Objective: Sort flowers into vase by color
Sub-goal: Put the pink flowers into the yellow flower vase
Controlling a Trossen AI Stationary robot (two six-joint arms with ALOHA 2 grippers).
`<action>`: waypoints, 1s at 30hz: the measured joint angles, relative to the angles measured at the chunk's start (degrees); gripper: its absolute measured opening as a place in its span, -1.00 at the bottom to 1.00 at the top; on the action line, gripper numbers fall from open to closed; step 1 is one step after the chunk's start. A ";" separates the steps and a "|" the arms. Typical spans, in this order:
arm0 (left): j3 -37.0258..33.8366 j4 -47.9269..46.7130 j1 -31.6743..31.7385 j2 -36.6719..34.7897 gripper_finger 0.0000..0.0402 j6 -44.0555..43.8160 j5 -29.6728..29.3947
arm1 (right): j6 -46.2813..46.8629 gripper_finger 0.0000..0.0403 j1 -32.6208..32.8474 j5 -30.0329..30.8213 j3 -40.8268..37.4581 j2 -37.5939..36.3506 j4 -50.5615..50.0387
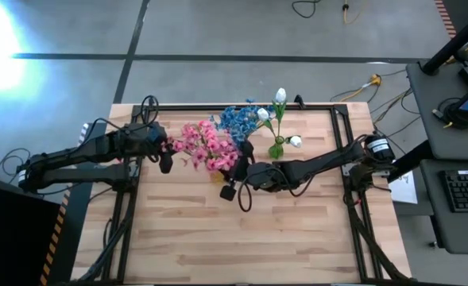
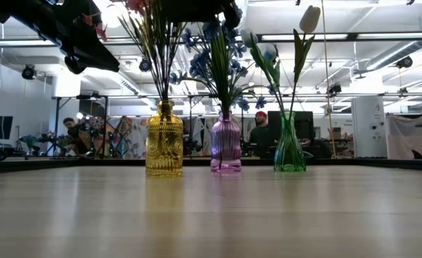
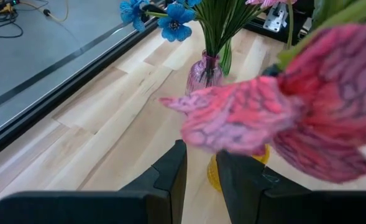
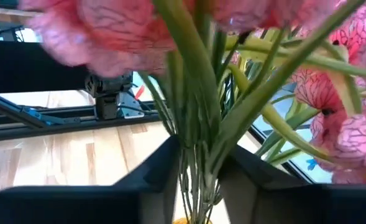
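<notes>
- Your right gripper brackets the pink flowers' stems above the yellow vase; actual grip unclear.
- Your left gripper, slightly parted and empty, hovers beside them.

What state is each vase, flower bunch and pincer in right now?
Yellow vase: upright, holds pink flowers.
Purple vase: upright, holds blue flowers.
Green vase: upright, holds white buds.
Left pincer: beside the pink flowers, gripping nothing.
Right pincer: nearly shut, fingers astride the pink flowers' stems.
</notes>
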 joint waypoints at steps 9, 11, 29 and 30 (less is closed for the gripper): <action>-0.01 0.00 0.00 0.00 -0.63 0.22 0.04 | -0.29 -0.93 -0.86 -0.30 0.35 0.00 -0.31; -0.02 0.00 0.00 0.00 -0.63 0.22 0.04 | 0.00 -0.92 -1.12 -0.56 0.37 -0.01 -0.29; -0.07 0.02 0.00 0.07 -0.63 0.22 0.13 | 5.18 -0.93 -3.24 -6.84 1.20 0.17 -4.79; -0.07 0.02 0.00 0.07 -0.63 0.22 0.13 | 6.05 -0.94 -3.63 -7.62 1.43 0.17 -5.84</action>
